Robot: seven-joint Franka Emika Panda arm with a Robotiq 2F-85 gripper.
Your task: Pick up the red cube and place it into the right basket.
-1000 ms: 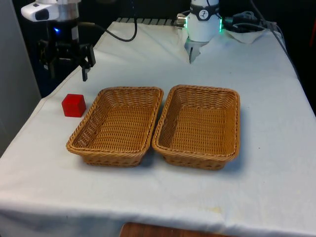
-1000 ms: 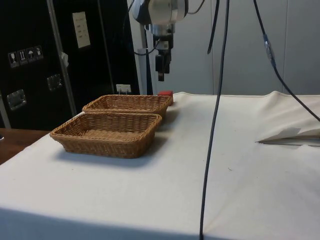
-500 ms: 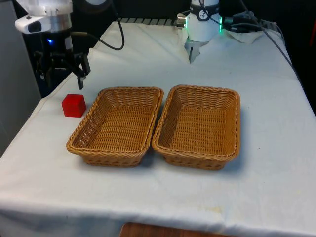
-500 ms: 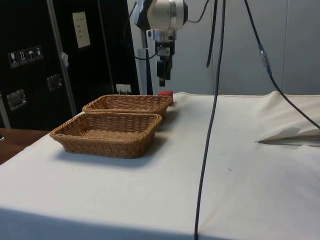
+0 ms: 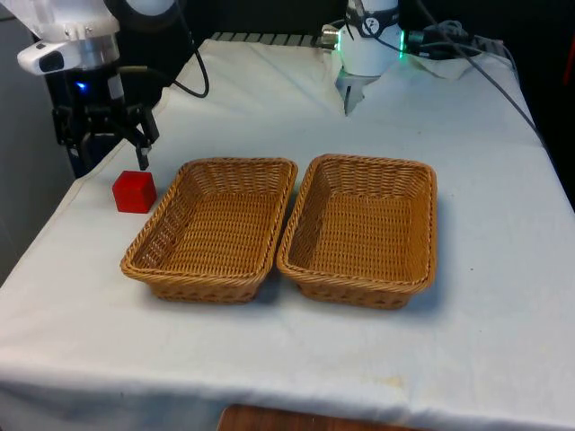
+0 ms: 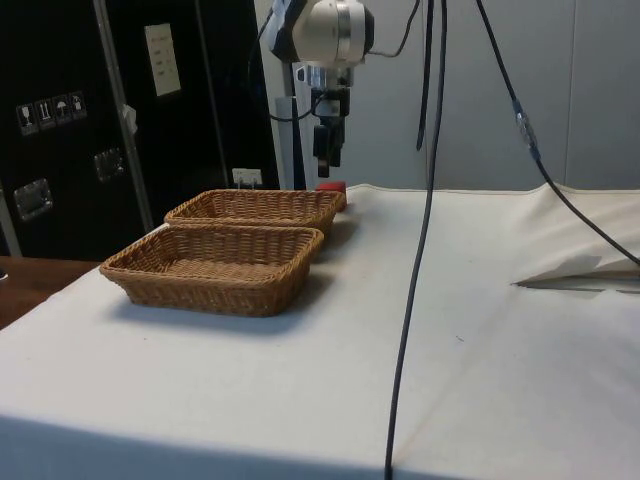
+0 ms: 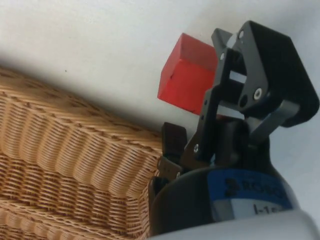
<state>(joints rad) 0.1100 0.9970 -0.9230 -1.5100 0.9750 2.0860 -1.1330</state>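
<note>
The red cube (image 5: 134, 191) lies on the white cloth near the table's edge at the front view's left, just beside the left basket (image 5: 238, 164). The right basket (image 5: 429, 224) stands next to that one and has nothing in it. My gripper (image 5: 110, 158) hangs open above the cube and slightly beyond it, clear of it. From the side, the gripper (image 6: 323, 168) hovers just over the cube (image 6: 331, 186), beyond the far basket (image 6: 255, 206). At the wrist, the cube (image 7: 187, 80) sits past the fingers (image 7: 255, 60), beside the basket's woven wall (image 7: 75, 160).
The robot's base (image 5: 368, 54) stands at the table's far end with cables (image 5: 476, 54) trailing by it. A black cable (image 6: 425, 230) hangs down across the side view. The table edge drops off just beyond the cube.
The gripper has shifted towards the front view's left and sunk lower, ending up closer above the cube. The cube and both baskets have stayed put.
</note>
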